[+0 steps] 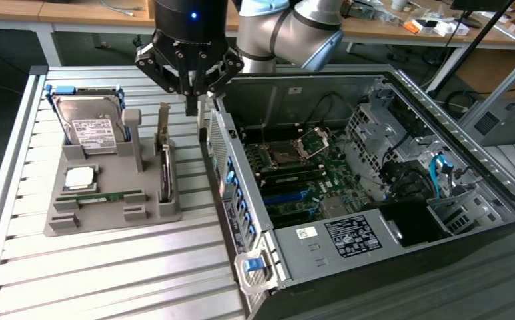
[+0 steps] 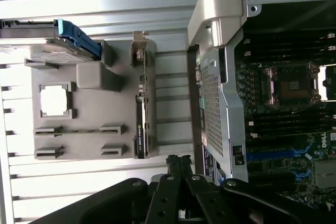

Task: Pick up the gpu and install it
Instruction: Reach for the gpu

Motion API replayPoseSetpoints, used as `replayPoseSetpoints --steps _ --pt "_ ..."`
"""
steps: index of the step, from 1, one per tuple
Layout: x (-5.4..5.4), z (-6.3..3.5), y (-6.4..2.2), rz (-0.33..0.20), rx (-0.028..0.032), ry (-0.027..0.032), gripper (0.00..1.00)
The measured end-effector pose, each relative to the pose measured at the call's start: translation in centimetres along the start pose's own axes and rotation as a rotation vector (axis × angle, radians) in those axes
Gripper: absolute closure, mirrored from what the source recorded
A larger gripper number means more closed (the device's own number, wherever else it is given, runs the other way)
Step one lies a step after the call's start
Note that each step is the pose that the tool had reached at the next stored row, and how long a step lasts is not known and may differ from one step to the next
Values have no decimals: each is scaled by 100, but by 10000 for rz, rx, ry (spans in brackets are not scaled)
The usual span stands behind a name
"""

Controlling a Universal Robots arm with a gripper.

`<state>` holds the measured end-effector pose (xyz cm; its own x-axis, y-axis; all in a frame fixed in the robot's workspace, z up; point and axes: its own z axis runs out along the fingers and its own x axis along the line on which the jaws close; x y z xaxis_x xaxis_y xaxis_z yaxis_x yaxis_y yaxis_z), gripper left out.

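Note:
The gpu (image 1: 163,160) stands on its long edge in a slot along the grey holder tray (image 1: 106,223), on the side nearest the computer case. In the wrist view the gpu (image 2: 140,121) shows edge-on, with its silver bracket at the end near the hard drive. My gripper (image 1: 193,101) hangs above the gap between the tray and the case wall. It is a little to the exterior view's right of the gpu and apart from it. The gripper (image 2: 178,160) has its two fingers pressed together, shut on nothing.
The tray also carries a silver hard drive (image 1: 92,127) in a blue frame, a square processor (image 1: 79,177) and a narrow memory stick (image 1: 97,197). The open computer case (image 1: 280,257) lies at the exterior view's right, its motherboard (image 1: 302,180) exposed. Everything rests on a slatted metal table (image 1: 106,280).

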<state>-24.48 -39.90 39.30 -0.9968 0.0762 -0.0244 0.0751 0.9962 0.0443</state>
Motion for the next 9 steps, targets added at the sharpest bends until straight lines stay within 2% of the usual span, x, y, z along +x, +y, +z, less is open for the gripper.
replayPoseSetpoints --steps 9 --pt "48 -1 -3 0 -1 -1 90"
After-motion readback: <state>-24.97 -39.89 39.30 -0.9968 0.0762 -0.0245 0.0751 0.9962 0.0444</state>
